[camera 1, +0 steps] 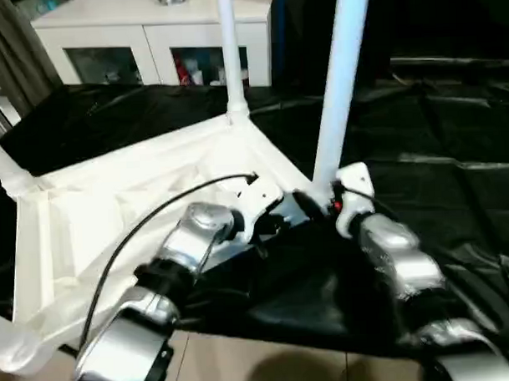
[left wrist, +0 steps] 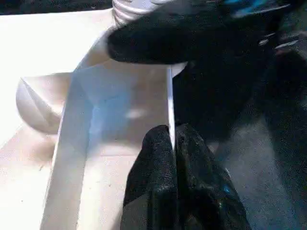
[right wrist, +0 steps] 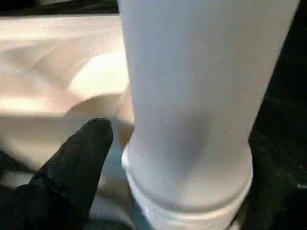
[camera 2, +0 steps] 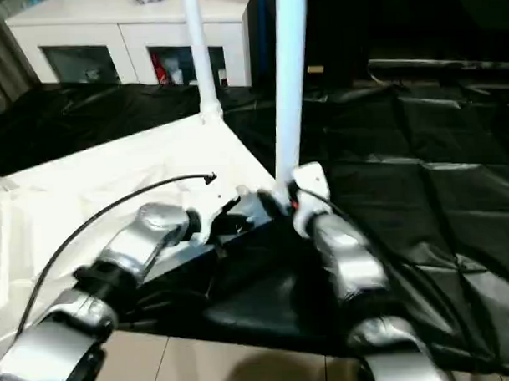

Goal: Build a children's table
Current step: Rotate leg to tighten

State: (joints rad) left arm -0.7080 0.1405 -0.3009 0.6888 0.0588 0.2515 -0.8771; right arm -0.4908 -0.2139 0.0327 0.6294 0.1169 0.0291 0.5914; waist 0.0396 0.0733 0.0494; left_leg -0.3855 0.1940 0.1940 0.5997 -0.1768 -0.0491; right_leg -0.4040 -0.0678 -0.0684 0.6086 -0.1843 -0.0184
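The left gripper (left wrist: pixel 171 158), clamped on the upturned table top's rim (left wrist: pixel 169 103), steadies it. At three o'clock, the right gripper (camera 1: pixel 315 202) stands spread around the upright leg (camera 1: pixel 338 83), apparently seating it in its socket.

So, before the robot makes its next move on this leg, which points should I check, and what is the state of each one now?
1. Near leg stands upright in its corner socket: ok.
2. Near leg fully seated in the socket: cannot tell.
3. Left gripper shut on the tabletop rim, holding the top steady: ok.
4. Right gripper at the base of the near leg, one finger beside it; grip on the leg: cannot tell.
5. Far leg upright in its corner: ok.
6. Black sheet lies free of the near corner: ok.
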